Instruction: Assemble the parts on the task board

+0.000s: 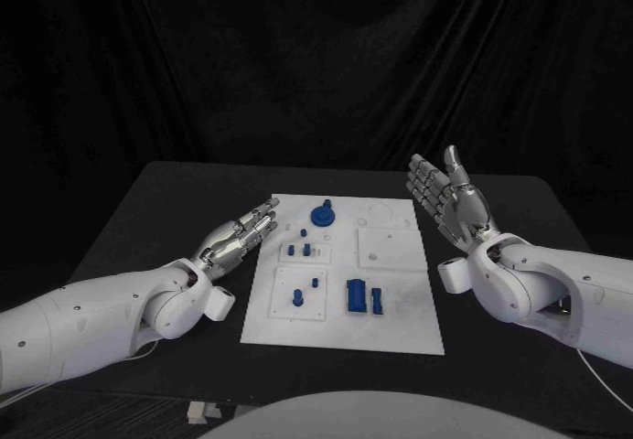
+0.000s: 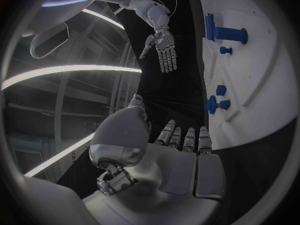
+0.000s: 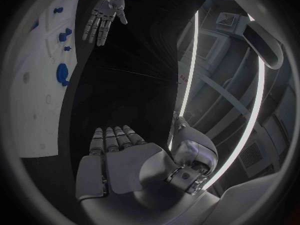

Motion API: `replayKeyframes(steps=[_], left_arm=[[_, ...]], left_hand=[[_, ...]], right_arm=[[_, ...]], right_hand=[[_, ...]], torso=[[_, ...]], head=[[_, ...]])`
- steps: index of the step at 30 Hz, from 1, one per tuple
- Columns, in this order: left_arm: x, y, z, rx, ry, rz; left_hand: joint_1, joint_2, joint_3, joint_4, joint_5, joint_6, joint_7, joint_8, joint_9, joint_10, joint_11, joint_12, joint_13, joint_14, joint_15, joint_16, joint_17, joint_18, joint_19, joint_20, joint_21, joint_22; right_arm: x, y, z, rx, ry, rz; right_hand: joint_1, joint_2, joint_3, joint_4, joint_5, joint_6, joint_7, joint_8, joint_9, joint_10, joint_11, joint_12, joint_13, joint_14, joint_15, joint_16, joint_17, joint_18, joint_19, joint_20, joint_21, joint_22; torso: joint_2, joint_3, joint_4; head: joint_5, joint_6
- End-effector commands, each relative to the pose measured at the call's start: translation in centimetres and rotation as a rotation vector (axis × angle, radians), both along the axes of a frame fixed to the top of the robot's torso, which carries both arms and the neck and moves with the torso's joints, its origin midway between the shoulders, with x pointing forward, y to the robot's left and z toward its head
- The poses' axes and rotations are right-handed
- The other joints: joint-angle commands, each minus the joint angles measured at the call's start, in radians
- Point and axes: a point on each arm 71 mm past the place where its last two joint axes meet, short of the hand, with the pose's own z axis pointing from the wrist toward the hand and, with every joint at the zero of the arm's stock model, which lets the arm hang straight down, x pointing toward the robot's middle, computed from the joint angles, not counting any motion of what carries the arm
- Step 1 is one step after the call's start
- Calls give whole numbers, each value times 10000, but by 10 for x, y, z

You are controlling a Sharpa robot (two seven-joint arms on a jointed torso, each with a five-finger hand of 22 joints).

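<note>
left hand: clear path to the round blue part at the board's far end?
Probably yes. The left hand is open beside the task board, holding nothing, and nothing stands between it and the round blue part.

R hand (image 3: 125,160): palm flat, fingers (image 3: 114,137) straight and together, holding nothing, above black worktop (image 3: 119,80). L hand (image 3: 103,15) opposite, fingers straight, empty. White task board (image 3: 37,95) beside both hands, w/ blue parts (image 3: 62,74) on it; one is round, some are small pegs.
</note>
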Motion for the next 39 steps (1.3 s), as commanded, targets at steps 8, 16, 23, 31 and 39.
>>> replayKeyframes(steps=[8,16,23,31,39], left_arm=[[25,-31,38,153,-486,2693],[36,-52,68,109,-413,4510],[40,-63,84,76,-237,5432],[40,-64,86,71,-206,5557],[40,-64,86,71,-206,5557]], left_hand=[[-4565,-1033,945,-967,-788,-749,291,-86,-63,-14,1048,-144,-35,14,158,-35,-13,-503,0,-203,-56,-10],[-5867,-1033,1912,-1243,-1604,-1576,291,-86,-63,-14,1048,-144,-35,14,158,-35,-13,-1305,0,-203,-56,-10],[-6744,-1033,1912,-1985,-1604,-1576,291,-86,-63,-14,1048,-144,-35,14,158,-35,-13,-1305,0,-203,-56,-10],[-7443,-1033,1912,-1985,-1604,-1576,291,-86,-63,-14,1048,-144,-35,14,158,-35,-13,-1305,0,-203,-56,-10],[-7967,-1033,1912,-1985,-1604,-1576,291,-86,-63,-14,1048,-144,-35,14,158,-35,-13,-1305,0,-203,-56,-10]], right_arm=[[25,22,11,178,496,-2956],[31,30,15,334,741,-3751],[32,31,15,337,746,-3765],[32,31,15,337,746,-3765],[32,31,15,337,746,-3765]], right_hand=[[-1463,1,0,-45,-35,-36,4,-35,-10,7,39,-36,-9,-25,73,-36,-9,-66,-2,-51,-37,-10],[-1463,1,0,-45,-35,-36,4,-35,-10,7,39,-36,-9,-25,73,-36,-9,-66,-2,-51,-37,-10],[-1463,1,0,-45,-35,-36,4,-35,-10,7,39,-36,-9,-25,73,-36,-9,-66,-2,-51,-37,-10],[-1463,1,0,-45,-35,-36,4,-35,-10,7,39,-36,-9,-25,73,-36,-9,-66,-2,-51,-37,-10],[-1463,1,0,-45,-35,-36,4,-35,-10,7,39,-36,-9,-25,73,-36,-9,-66,-2,-51,-37,-10]], torso=[[-332,159,-317],[-488,234,-464],[-518,248,-493],[-518,248,-493],[-518,248,-493]], head=[[-215,1489],[-323,2245],[-344,2390],[-344,2390],[-344,2390]])
